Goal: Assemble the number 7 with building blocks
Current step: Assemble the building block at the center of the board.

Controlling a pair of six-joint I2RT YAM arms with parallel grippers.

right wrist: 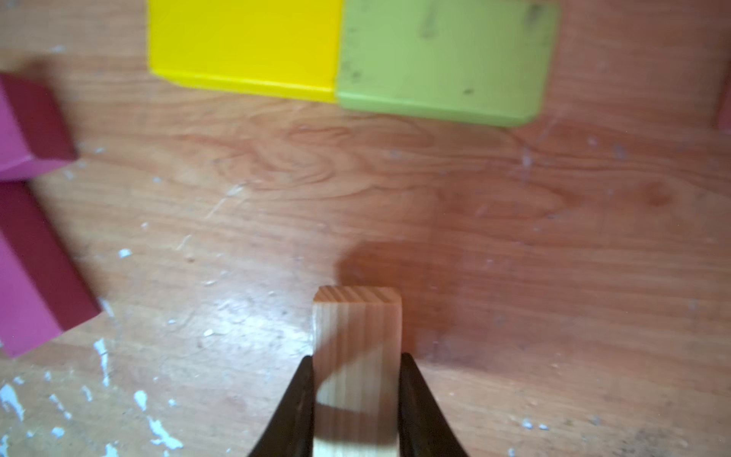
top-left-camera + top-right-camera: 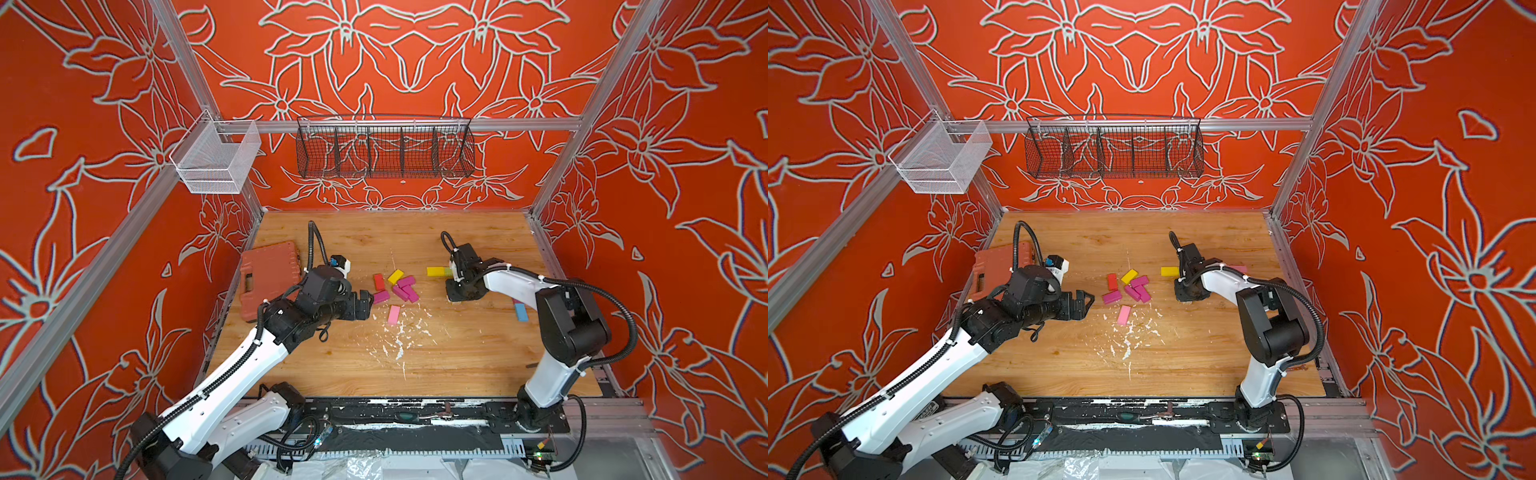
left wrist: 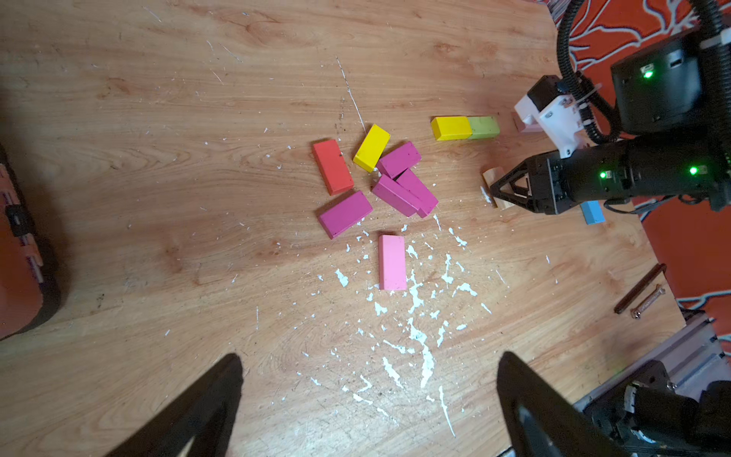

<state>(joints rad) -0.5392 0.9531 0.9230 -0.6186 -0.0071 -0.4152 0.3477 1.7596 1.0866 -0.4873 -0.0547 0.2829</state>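
Forearm of right arm [image 2: 513, 286] slopes down to wooden desk [image 2: 457, 357]; your right gripper [image 1: 356, 357] clamps bare-wood rectangular block [image 1: 356, 316], long axis along its fingers [image 1: 292, 415], end facing yellow-green block pair [image 1: 348, 55]. Left gripper [image 3: 370, 356] released.

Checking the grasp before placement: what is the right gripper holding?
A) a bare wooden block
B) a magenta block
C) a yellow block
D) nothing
A: in the right wrist view the right gripper clamps the bare wooden block between its jaws.
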